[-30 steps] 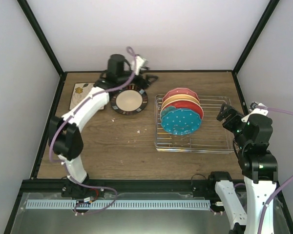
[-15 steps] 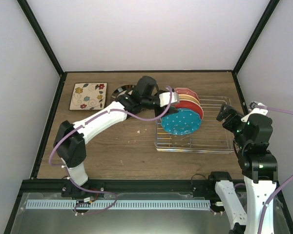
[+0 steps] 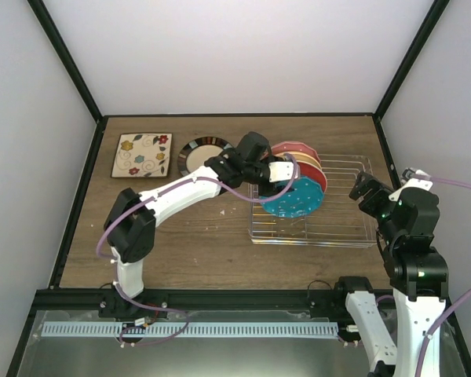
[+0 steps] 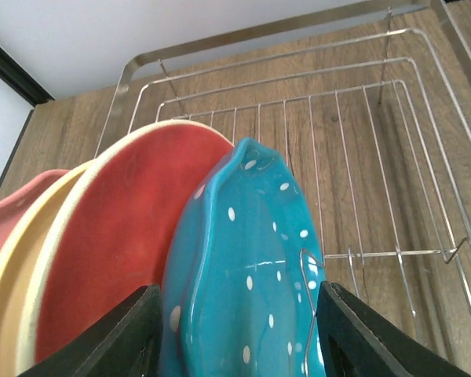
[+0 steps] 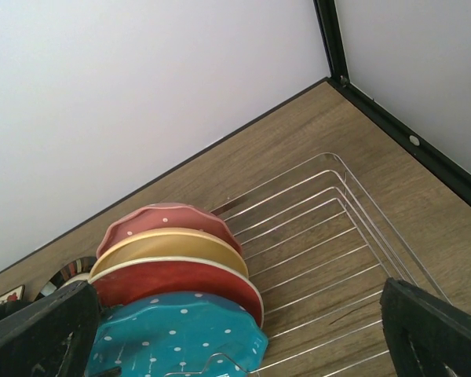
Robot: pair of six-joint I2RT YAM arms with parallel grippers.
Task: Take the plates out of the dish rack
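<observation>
The silver wire dish rack (image 3: 341,228) holds several upright plates: the teal polka-dot plate (image 3: 298,200) in front, then the red plate (image 3: 318,179), the orange-yellow plate (image 3: 308,160) and the pink-red scalloped plate (image 3: 297,147). My left gripper (image 3: 281,176) is open, its fingers (image 4: 133,330) on either side of the teal plate's (image 4: 243,275) rim. The square floral plate (image 3: 143,154) and the striped-rim plate (image 3: 198,154) lie flat on the table at the back left. My right gripper (image 3: 363,186) is open and empty above the rack's right end (image 5: 361,243).
The black frame posts (image 3: 392,86) and white walls close in the table on three sides. Bare wooden table (image 3: 188,236) lies left of the rack and in front of it.
My left arm has swung right from the striped-rim plate at the back left to the rack, and its open fingers now straddle the teal plate. The right arm has barely moved.
</observation>
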